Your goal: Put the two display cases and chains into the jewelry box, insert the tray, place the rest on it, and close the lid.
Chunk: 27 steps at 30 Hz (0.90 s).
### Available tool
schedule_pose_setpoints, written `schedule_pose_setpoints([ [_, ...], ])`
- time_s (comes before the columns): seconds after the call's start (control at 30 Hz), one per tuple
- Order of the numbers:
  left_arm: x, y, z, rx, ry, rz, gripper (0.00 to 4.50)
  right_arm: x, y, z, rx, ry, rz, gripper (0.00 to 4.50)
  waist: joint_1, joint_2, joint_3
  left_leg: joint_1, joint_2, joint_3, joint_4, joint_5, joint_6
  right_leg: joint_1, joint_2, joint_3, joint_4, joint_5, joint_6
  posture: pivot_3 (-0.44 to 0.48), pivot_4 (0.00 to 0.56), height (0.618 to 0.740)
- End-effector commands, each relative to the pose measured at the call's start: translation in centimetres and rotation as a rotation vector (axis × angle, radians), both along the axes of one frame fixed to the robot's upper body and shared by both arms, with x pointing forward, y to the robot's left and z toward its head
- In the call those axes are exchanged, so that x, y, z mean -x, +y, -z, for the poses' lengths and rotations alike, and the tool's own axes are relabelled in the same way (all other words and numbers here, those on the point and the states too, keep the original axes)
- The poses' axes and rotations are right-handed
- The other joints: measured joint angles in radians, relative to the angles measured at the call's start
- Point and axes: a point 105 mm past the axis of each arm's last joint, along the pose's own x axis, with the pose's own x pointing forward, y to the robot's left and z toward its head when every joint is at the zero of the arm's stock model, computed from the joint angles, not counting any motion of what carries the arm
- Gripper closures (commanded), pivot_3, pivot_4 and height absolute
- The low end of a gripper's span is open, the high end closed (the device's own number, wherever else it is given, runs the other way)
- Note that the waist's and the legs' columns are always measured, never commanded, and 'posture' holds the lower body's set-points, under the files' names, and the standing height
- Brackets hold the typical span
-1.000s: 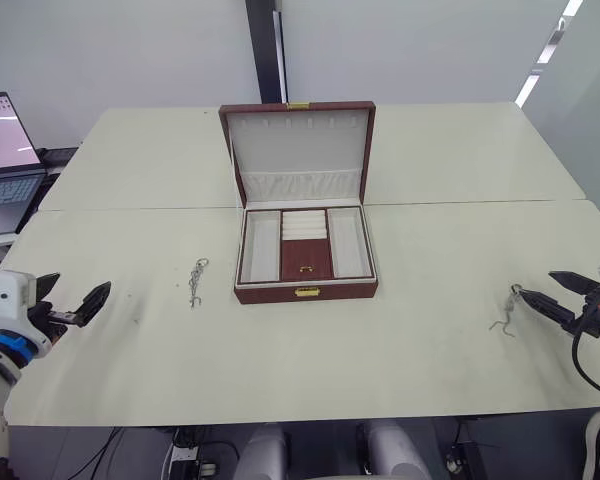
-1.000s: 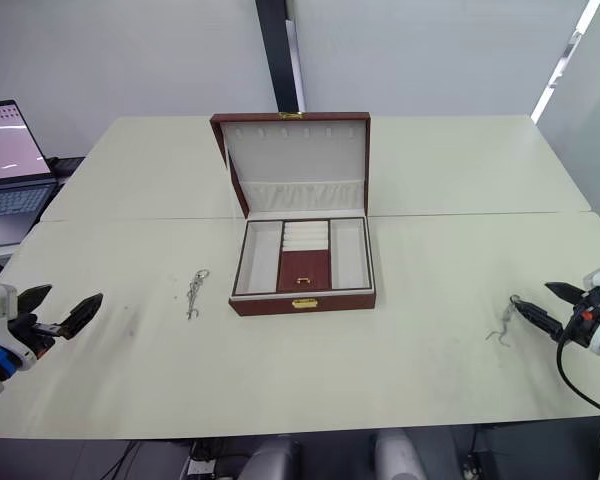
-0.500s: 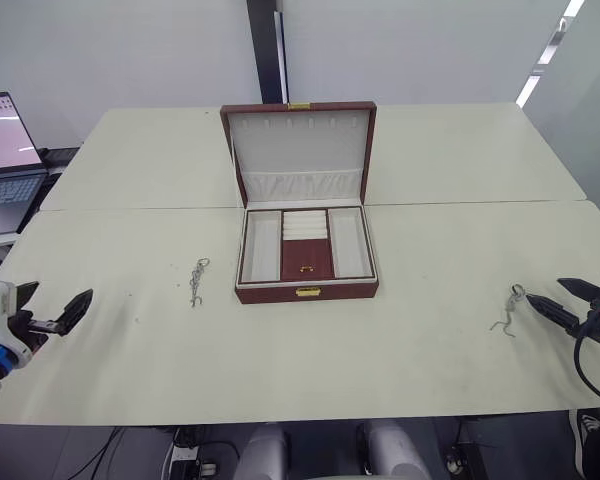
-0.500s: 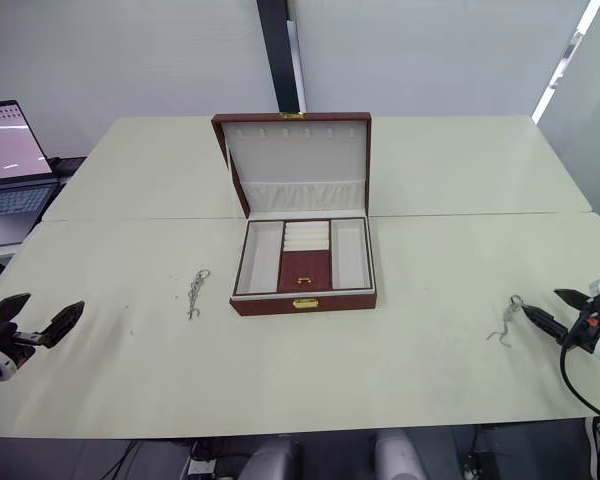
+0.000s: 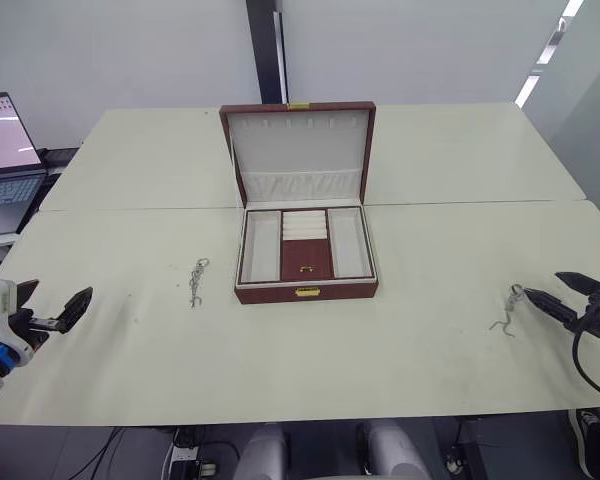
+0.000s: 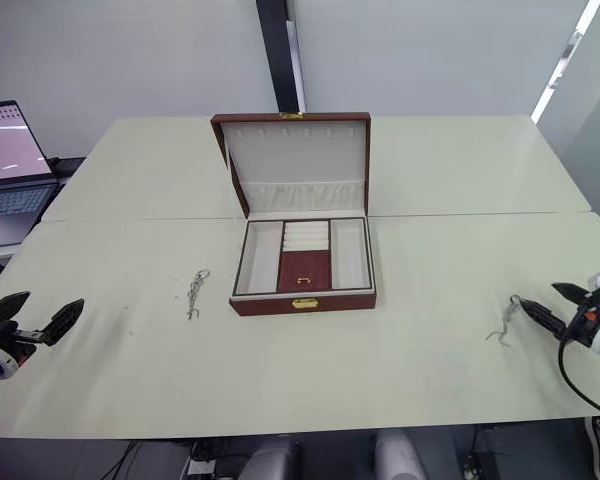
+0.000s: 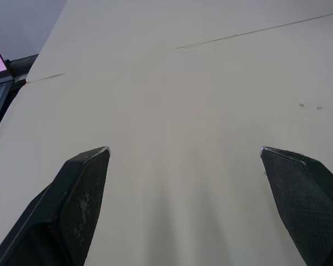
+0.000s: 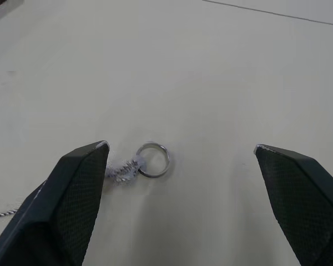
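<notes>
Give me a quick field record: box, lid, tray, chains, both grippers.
box: mid-table, front facing the robot
lid: open, upright
tray: seated in box, compartments look empty
left chain: on table, left of box
right chain: on table, ring end between right gripper's fingers in the right wrist view
left gripper: open, over bare table
right gripper: open, at right chain

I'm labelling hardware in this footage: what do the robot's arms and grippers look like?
Both grippers, left gripper and right gripper, have two black tapered fingers with textured pads. The wrists are white; the left has a blue ring, the right a black cable.
</notes>
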Motion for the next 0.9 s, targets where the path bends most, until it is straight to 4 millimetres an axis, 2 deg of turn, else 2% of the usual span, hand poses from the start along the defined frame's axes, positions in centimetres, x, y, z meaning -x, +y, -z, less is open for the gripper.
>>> schedule_pose_setpoints([
  [0.03,-0.5,-0.6,-1.5,0.012,-0.103,-0.048,0.00,-0.9,4.2,-3.2,0.005,-0.085,-0.176,0.04,0.000,0.000,0.000,0.000,0.000,0.000,0.000,0.000,0.000,0.000,0.000,0.000,0.000,0.000,0.000,0.000,0.150,0.740],
  [0.17,-1.2,-2.6,-1.4,0.063,-0.163,-0.080,0.00,-0.6,10.0,-5.2,-0.035,-0.116,-0.395,0.04,0.002,0.000,0.000,-0.001,0.000,-0.001,0.000,0.000,0.000,0.000,0.000,-0.001,0.000,0.000,0.000,0.000,0.150,0.740],
  [0.33,-2.0,-5.5,-0.4,0.112,-0.175,-0.078,0.00,0.8,15.0,-6.7,-0.067,-0.134,-0.593,0.04,0.007,-0.001,0.000,-0.001,0.000,-0.001,0.001,0.000,0.000,0.001,-0.002,-0.001,0.000,0.000,0.000,0.000,0.150,0.740],
  [0.6,-3.7,-11.3,1.5,0.162,-0.158,-0.004,0.00,2.4,19.1,-6.3,-0.053,-0.142,-0.758,0.04,0.009,-0.003,-0.001,-0.001,-0.002,-0.002,0.001,0.000,0.000,0.001,-0.002,-0.002,-0.001,0.000,0.001,0.000,0.150,0.740],
  [0.8,-4.9,-13.4,2.2,0.178,-0.141,0.039,0.00,3.3,21.1,-6.2,-0.027,-0.153,-0.836,0.04,0.007,-0.003,-0.001,0.000,-0.001,-0.002,0.001,0.000,0.000,0.001,-0.001,-0.002,-0.001,0.000,0.001,0.000,0.150,0.740],
  [0.9,-5.7,-13.7,2.8,0.183,-0.112,0.045,0.00,3.5,21.9,-6.6,-0.019,-0.165,-0.858,0.04,0.007,-0.003,-0.001,0.000,-0.001,-0.002,0.001,0.000,0.000,0.001,-0.001,-0.002,0.000,0.000,0.001,0.000,0.150,0.740],
])
